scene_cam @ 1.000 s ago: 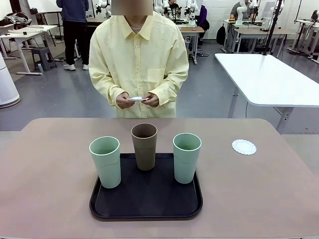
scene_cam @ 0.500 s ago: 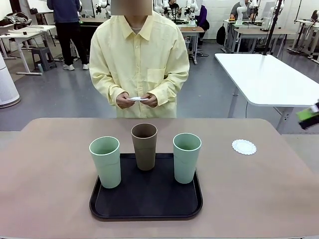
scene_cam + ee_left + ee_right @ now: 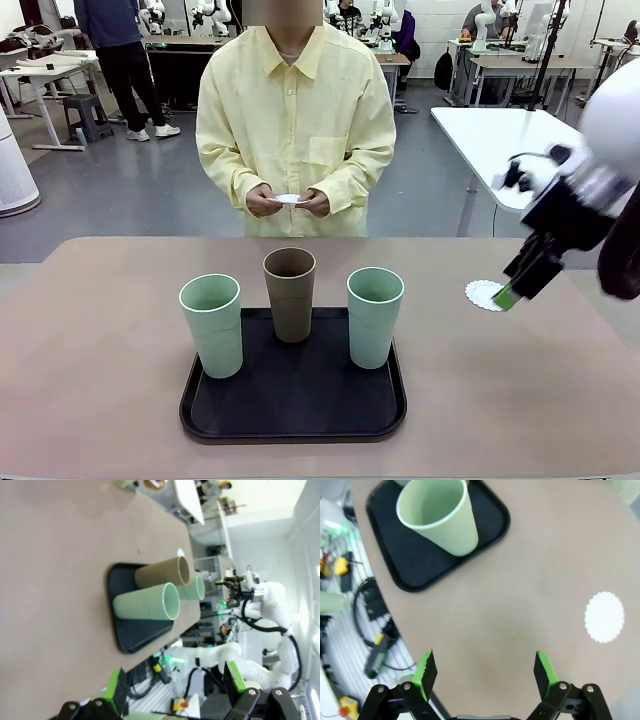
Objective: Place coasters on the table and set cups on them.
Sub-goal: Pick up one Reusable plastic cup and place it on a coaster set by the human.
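Three cups stand on a black tray point(image 3: 292, 415): a mint cup point(image 3: 211, 325) on the left, a brown cup point(image 3: 290, 293) in the middle and a mint cup point(image 3: 375, 316) on the right. One lacy white coaster point(image 3: 484, 293) lies on the beige table point(image 3: 100, 350) at the right, partly behind my right gripper point(image 3: 515, 285), which hovers open well above it. The right wrist view shows that gripper point(image 3: 485, 670) open, with the coaster point(image 3: 604, 616) and a mint cup point(image 3: 440, 515). The person holds more coasters point(image 3: 289, 199) in both hands. My left gripper point(image 3: 175, 685) is open, well away from the cups point(image 3: 145, 607).
A white table point(image 3: 540, 160) stands behind on the right. The tray point(image 3: 420, 560) sits close to the table's near edge, with cables and tools on the floor point(image 3: 375, 650) below it. Bare tabletop point(image 3: 520, 605) lies between tray and coaster.
My right arm has swung in from the right edge towards the coaster on the table. The person has shifted slightly to the right, still holding coasters. The cups have not moved.
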You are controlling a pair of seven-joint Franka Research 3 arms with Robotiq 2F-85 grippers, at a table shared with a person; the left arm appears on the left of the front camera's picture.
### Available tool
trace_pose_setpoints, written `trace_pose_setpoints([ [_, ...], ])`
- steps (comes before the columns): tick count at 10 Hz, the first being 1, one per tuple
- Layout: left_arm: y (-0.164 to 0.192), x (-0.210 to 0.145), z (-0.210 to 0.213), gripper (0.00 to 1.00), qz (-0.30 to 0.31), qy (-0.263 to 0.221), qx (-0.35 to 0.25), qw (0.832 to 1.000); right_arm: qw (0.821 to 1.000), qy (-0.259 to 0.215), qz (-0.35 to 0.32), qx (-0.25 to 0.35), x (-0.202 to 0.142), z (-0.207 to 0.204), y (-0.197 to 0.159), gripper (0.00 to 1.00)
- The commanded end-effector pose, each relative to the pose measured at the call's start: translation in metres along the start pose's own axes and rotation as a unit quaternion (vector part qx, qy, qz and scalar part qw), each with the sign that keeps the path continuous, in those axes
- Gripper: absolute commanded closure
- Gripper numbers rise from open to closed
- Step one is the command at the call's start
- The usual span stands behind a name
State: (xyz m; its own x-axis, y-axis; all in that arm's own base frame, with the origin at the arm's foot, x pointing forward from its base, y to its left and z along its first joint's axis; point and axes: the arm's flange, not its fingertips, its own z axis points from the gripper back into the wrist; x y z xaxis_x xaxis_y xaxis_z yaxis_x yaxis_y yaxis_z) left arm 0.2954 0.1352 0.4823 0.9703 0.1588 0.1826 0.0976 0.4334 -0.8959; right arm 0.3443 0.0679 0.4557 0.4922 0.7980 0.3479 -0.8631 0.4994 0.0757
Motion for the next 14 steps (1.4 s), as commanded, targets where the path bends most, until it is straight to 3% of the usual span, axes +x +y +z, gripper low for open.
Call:
trace_pose_setpoints([
  [1, 0.000, 0.001, 0.000, 0.00, -0.005, -0.003, -0.008, 1.000, 1.000, 0.000, 0.011, -0.002, 0.009, -0.022, 0.005, 0.00],
  [3, 0.000, 0.001, 0.000, 0.00, -0.005, -0.003, -0.008, 1.000, 0.999, -0.034, 0.015, 0.018, 0.005, -0.026, 0.003, 0.00],
  [4, 0.000, 0.001, 0.000, 0.00, -0.005, -0.003, -0.008, 1.000, 1.000, 0.002, 0.027, -0.003, 0.018, -0.021, 0.007, 0.00],
  [8, 0.000, 0.001, 0.000, 0.00, -0.005, -0.003, -0.008, 1.000, 0.999, -0.007, 0.031, 0.005, 0.018, -0.021, 0.004, 0.00],
  [9, 0.000, 0.001, 0.000, 0.00, -0.005, -0.003, -0.008, 1.000, 0.987, -0.085, 0.130, 0.033, -0.001, -0.013, 0.001, 0.00],
  [10, 0.000, 0.001, 0.000, 0.00, -0.005, -0.003, -0.008, 1.000, 0.966, -0.166, 0.189, 0.060, -0.018, -0.012, -0.007, 0.00],
  [11, 0.000, 0.001, 0.000, 0.00, -0.005, -0.003, -0.008, 1.000, 0.944, -0.236, 0.214, 0.083, -0.039, -0.012, -0.022, 0.00],
  [14, 0.000, 0.001, 0.000, 0.00, -0.005, -0.003, -0.008, 1.000, 0.888, -0.366, 0.246, 0.134, -0.077, -0.027, -0.047, 0.00],
])
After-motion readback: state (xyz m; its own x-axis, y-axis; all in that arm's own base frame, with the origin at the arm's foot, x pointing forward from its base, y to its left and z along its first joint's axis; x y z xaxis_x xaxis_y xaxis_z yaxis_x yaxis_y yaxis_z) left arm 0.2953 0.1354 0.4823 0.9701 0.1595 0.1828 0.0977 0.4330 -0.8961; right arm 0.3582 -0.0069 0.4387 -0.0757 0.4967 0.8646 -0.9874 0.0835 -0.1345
